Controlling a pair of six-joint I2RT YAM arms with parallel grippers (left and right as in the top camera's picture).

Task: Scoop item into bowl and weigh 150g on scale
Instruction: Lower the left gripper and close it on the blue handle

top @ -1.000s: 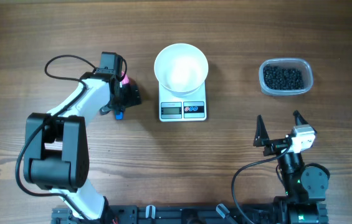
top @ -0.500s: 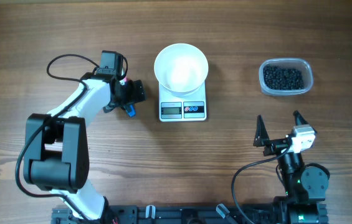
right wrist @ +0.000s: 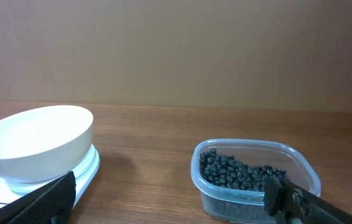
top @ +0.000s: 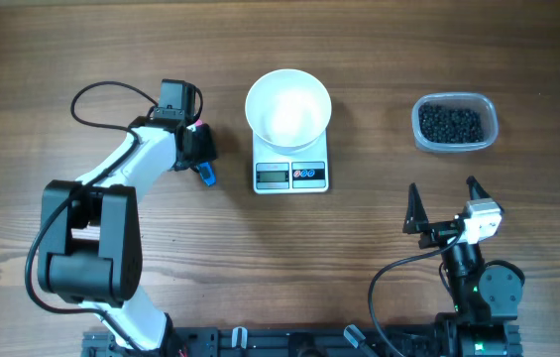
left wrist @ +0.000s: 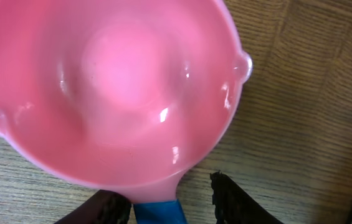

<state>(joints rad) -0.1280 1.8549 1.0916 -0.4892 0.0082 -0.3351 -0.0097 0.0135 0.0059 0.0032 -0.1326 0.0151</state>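
Observation:
The white bowl (top: 287, 107) stands empty on the white scale (top: 291, 176), also seen in the right wrist view as the bowl (right wrist: 38, 140) on the scale (right wrist: 87, 169). The item, small black beads (top: 450, 123), fills a clear tub (right wrist: 255, 198). A pink scoop (left wrist: 107, 87) with a blue handle (left wrist: 158, 213) lies on the wood left of the scale. My left gripper (left wrist: 166, 194) straddles that handle: the left finger touches it and the right finger stands apart from it. My right gripper (top: 442, 186) is open and empty below the tub.
The scoop's blue handle (top: 207, 177) lies close to the scale's left edge. The left arm (top: 111, 178) reaches across the left side of the wooden table (top: 359, 228), with a black cable looped above it. The tub (top: 455, 123) sits at the right.
The left gripper's jaws have narrowed around the scoop's handle. The gripper has moved slightly forward, and the blue handle has shifted right towards the scale. The right arm has not moved.

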